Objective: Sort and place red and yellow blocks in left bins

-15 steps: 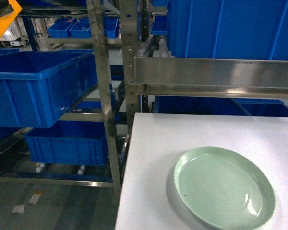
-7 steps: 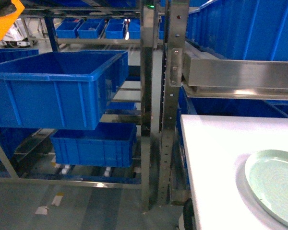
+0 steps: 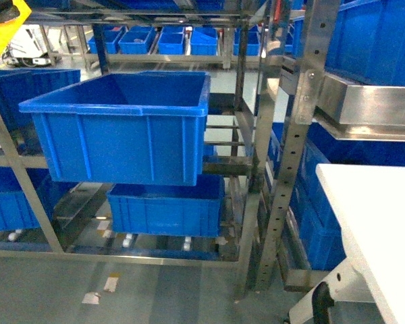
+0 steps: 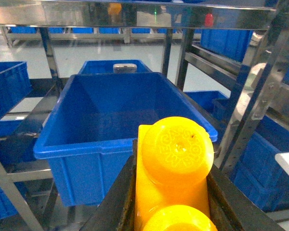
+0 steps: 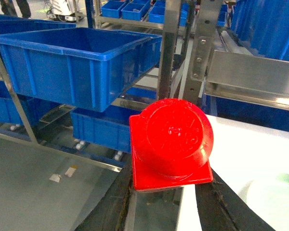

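The yellow block (image 4: 176, 159), long with two round studs, fills the lower middle of the left wrist view, with my left gripper (image 4: 172, 171) shut on it between dark fingers. Just beyond and below it stands a deep blue bin (image 4: 86, 144), with nothing showing inside. The red block (image 5: 171, 142), with one stud, is held in my right gripper (image 5: 166, 185), shut on its sides. That same bin (image 5: 62, 67) lies ahead and to its left. In the head view the bin (image 3: 121, 145) sits on a metal rack, and an orange-yellow corner (image 3: 3, 27) of the yellow block shows at the top left.
A second blue bin (image 3: 165, 209) sits on the rack's lower shelf, with more bins (image 3: 3, 202) at the left and behind. Steel rack posts (image 3: 297, 135) stand between the bins and the white table (image 3: 378, 202). A pale green plate (image 5: 274, 197) lies on that table.
The head view has swung left. The table and green plate slid off to the right, the plate out of sight, and the blue bin on the rack moved toward the middle.
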You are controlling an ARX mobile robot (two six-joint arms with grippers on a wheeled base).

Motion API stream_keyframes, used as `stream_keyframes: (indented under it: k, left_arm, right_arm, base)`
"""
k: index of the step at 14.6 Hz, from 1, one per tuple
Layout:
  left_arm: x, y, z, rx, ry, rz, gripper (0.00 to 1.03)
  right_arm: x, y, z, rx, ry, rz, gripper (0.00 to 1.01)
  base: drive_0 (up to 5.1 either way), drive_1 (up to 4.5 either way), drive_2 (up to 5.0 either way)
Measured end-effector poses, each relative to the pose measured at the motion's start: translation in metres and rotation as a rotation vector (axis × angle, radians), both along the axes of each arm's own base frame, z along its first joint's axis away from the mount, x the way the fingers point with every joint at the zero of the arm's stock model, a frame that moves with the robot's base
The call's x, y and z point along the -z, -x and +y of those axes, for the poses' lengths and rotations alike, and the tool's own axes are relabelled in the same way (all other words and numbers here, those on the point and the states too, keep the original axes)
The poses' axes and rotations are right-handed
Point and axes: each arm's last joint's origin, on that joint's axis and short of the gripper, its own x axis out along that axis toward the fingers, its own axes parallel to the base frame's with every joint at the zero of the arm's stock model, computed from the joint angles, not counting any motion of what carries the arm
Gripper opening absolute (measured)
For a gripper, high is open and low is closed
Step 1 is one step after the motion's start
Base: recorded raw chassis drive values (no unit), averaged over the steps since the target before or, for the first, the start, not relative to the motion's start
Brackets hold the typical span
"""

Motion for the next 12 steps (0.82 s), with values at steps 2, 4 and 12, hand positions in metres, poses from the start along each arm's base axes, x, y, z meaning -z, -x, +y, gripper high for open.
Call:
stream_keyframes:
  k: [2, 4, 12]
  left_arm:
    - [0.0, 0.0, 0.0, 0.0, 0.0, 0.0, 0.27]
    - [-0.0001, 0.0, 0.0, 0.0, 0.0, -0.001, 0.27]
    - [-0.0002, 0.0, 0.0, 0.0, 0.0, -0.002, 0.27]
  right_arm:
    - [-0.0002, 0.0001, 0.0, 0.0, 0.0, -0.002, 0.28]
    - [-0.0002, 0.0001, 0.0, 0.0, 0.0, -0.002, 0.28]
    - [-0.0003, 0.0001, 0.0, 0.0, 0.0, -0.003, 0.28]
  base:
    - [-5.0, 2.45, 2.5]
    - [-5.0, 2.42, 2.4]
    - [-5.0, 2.5, 2.5]
